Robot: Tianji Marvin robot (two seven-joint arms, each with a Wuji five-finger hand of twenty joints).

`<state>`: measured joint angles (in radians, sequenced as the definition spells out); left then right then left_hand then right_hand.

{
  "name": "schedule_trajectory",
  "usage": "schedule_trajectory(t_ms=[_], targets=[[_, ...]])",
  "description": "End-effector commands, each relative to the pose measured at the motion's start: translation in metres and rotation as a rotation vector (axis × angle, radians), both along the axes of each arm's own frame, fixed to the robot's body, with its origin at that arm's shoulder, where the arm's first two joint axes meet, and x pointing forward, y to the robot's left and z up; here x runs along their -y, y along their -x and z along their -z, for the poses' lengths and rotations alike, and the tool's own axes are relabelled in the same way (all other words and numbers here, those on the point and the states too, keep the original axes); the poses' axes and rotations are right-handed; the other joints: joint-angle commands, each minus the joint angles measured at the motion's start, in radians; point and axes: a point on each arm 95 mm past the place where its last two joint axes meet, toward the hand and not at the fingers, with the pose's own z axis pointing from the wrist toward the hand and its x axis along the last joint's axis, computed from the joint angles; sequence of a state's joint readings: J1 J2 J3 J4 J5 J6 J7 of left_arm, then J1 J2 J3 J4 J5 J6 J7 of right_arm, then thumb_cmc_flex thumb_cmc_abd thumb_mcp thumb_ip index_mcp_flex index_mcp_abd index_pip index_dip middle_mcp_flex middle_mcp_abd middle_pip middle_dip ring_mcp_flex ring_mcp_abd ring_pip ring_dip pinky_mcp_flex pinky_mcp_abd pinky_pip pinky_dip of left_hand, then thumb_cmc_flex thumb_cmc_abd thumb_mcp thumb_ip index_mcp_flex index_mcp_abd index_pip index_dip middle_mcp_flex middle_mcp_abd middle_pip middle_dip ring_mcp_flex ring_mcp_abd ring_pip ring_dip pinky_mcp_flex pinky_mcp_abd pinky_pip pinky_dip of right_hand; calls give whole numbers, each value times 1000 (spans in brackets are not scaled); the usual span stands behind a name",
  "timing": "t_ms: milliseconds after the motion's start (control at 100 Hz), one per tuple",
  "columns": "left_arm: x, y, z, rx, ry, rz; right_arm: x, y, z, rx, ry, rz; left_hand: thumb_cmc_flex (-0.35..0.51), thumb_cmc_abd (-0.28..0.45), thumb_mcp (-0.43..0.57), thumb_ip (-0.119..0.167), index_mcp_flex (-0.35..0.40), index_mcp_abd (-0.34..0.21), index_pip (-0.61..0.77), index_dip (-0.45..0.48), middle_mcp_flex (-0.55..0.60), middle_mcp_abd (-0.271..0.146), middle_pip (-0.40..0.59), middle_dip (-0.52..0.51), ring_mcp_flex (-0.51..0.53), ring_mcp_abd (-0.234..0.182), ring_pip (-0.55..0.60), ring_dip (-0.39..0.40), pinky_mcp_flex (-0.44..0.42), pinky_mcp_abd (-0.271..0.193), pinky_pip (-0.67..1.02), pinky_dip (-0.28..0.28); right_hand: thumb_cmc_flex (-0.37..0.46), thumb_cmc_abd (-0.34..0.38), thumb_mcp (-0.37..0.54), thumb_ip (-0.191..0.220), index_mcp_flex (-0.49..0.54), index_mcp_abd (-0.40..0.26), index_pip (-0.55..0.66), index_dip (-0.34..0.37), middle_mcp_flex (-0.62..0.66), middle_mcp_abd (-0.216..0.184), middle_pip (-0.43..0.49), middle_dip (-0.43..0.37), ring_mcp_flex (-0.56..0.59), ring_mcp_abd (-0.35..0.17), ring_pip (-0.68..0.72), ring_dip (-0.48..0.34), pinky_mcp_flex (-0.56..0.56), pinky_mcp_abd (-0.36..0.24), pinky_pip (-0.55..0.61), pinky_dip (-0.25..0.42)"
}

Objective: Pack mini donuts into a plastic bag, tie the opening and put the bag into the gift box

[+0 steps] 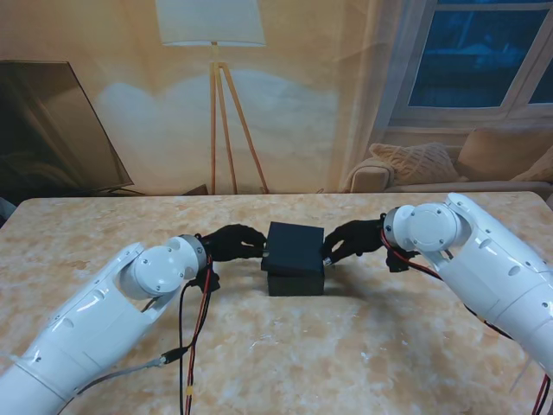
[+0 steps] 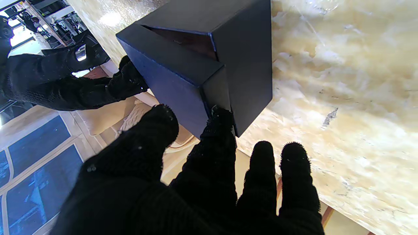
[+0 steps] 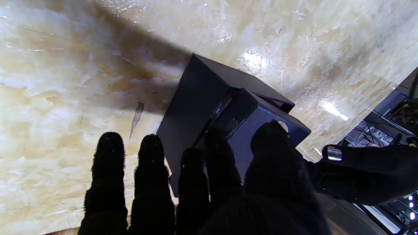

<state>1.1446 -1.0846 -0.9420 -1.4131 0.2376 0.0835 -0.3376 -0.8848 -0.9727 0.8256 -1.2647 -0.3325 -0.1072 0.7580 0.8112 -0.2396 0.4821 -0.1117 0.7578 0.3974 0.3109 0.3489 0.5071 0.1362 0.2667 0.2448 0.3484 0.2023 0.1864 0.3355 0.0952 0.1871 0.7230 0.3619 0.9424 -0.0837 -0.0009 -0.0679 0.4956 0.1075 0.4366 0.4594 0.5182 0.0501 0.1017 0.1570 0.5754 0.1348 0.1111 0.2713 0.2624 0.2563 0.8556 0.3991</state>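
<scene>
Gift box [image 1: 295, 259], mid-table, its lid [image 1: 294, 246] pinched at opposite edges by left hand [image 1: 230, 243] and right hand [image 1: 354, 239]; stiff, light, smooth card is judged best gripped at the lid's sides

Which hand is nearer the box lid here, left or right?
Neither clearly: both touch it. The left hand grips the left edge of the lid, and the right hand grips its right edge. The lid sits askew on the gift box.

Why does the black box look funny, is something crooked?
Yes. The lid sits crooked on the gift box, twisted and tilted, leaving a gap. The left hand and right hand touch its sides.
</scene>
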Motion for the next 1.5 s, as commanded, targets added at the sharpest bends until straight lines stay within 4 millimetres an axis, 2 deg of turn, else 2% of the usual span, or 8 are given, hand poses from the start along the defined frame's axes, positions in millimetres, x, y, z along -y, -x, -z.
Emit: schedule_trajectory(t_ms=[0, 920, 1490], targets=[[11, 1, -2, -10, 18, 21, -15, 1, 0, -10, -20, -23, -23, -12, 28, 5, -56, -261, -87, -39, -28, -74, -10, -11, 0, 1, 16, 19, -5, 5, 13, 16, -6, 17, -2, 21, -75, -185, -122, -36, -30, -71, -24, 2, 3, 12, 1, -4, -6, 21, 24, -12], [13, 18, -1, -18, 62, 54, -8, 2, -2, 15, -6, -12, -24, -11, 26, 5, -47, -260, -82, -37, -18, -70, -8, -11, -4, 3, 14, 18, -10, 3, 10, 15, -2, 20, -3, 20, -48, -190, -106, -27, -20, -68, -20, 4, 11, 13, 4, -1, -3, 25, 32, -13], [12, 22, 4, -27, 62, 41, -9, 3, 2, 15, 9, -17, -21, -9, 18, 6, -35, -257, -76, -31, -6, -65, -5, -9, -4, 5, 15, 18, -9, 3, 10, 15, -2, 21, -3, 20, -31, -194, -93, -17, -13, -67, -16, 6, 13, 11, 5, -1, -3, 24, 32, -13]])
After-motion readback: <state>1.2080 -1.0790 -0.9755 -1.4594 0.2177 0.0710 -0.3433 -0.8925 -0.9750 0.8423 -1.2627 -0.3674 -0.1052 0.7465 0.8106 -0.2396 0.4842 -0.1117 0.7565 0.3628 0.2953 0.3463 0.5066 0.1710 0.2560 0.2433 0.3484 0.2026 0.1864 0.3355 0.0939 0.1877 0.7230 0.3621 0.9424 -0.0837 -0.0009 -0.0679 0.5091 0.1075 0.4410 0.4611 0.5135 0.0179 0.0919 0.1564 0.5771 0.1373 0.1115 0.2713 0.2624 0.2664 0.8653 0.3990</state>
